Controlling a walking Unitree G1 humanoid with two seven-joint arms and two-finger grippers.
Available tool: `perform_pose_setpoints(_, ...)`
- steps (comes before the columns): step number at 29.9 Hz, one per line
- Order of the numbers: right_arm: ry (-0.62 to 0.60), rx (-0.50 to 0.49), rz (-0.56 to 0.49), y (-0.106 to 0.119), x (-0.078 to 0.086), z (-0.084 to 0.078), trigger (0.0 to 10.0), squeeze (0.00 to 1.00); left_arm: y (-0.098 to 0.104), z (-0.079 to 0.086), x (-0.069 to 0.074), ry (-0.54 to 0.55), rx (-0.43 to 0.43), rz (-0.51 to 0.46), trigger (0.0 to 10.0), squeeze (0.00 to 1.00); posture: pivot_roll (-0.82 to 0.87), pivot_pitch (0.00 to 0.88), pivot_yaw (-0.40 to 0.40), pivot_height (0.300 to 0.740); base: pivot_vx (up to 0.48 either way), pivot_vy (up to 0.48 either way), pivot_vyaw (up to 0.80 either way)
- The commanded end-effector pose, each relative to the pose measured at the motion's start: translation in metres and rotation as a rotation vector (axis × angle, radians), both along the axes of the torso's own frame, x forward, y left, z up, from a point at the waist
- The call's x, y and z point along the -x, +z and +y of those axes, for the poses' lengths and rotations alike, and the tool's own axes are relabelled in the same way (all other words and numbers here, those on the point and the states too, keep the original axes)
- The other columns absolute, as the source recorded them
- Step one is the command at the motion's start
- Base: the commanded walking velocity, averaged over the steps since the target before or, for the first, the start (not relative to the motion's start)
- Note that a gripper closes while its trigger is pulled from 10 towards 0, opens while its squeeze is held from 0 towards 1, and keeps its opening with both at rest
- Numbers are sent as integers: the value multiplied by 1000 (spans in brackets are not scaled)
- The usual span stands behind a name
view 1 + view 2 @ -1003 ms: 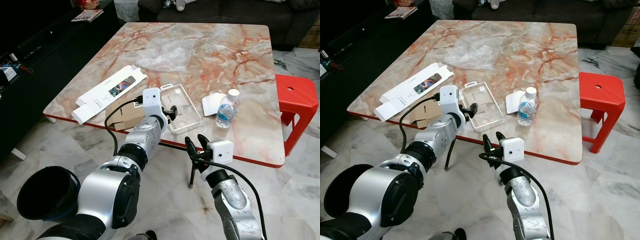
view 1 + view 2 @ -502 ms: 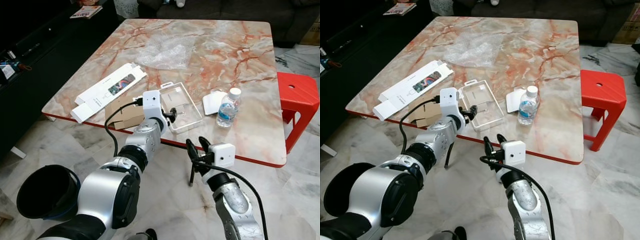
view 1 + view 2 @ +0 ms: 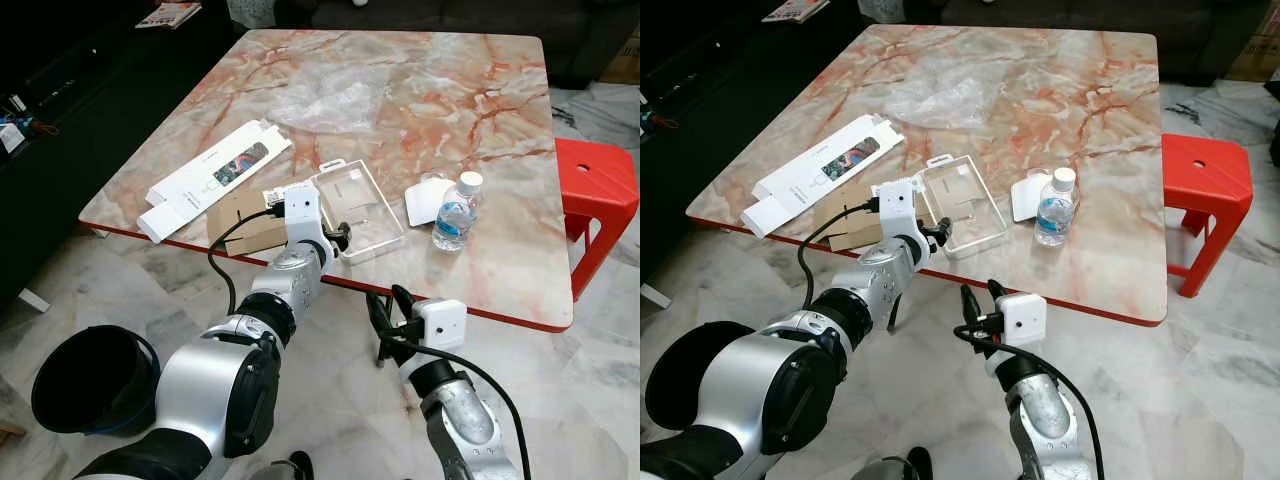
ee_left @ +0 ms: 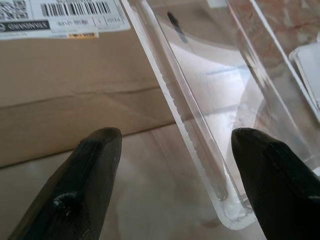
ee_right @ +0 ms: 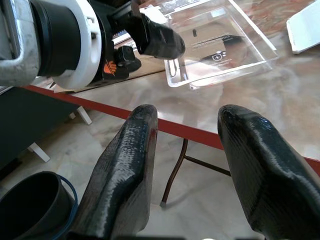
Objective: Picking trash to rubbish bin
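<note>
On marble table (image 3: 480, 90), clear plastic tray (image 3: 357, 211), capped water bottle (image 3: 453, 213).

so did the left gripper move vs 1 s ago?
Yes. The left gripper has moved down toward the table top, its open fingers now at the clear plastic tray's near corner.

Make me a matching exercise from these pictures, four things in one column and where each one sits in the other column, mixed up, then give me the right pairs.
Things
1. clear plastic clamshell tray
2. small plastic water bottle with a white cap
3. black round rubbish bin
4. red plastic stool

Places
A. on the floor beside the robot's left arm
B. on the floor off the table's right edge
C. on the table, right of the clear tray
D. at the table's near edge, just ahead of the open left gripper

Pairs: 1-D, 2-C, 3-A, 4-B
</note>
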State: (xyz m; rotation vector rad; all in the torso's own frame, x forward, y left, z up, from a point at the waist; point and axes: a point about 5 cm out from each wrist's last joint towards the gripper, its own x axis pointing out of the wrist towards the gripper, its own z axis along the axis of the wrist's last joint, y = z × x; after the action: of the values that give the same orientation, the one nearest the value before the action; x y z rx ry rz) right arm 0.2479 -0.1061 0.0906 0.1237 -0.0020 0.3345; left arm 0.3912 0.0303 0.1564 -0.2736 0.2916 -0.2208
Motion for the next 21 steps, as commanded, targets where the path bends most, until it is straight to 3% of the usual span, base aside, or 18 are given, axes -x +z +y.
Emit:
perform_pose_setpoints(1,10,-11,0,3,3,5,10000,0,-3,-20,7,-49,-9,28,10000,0,12,191,114,740,0,0,0)
perform_pose_setpoints(20,2,-44,19,1,13,16,10000,0,15,-29,4,-55,3,-7,10000,0,15,208,135,740,0,0,0)
perform_pose_setpoints(21,1,-44,19,1,13,16,10000,0,16,-29,4,-54,5,-8,6745,0,16,209,136,740,0,0,0)
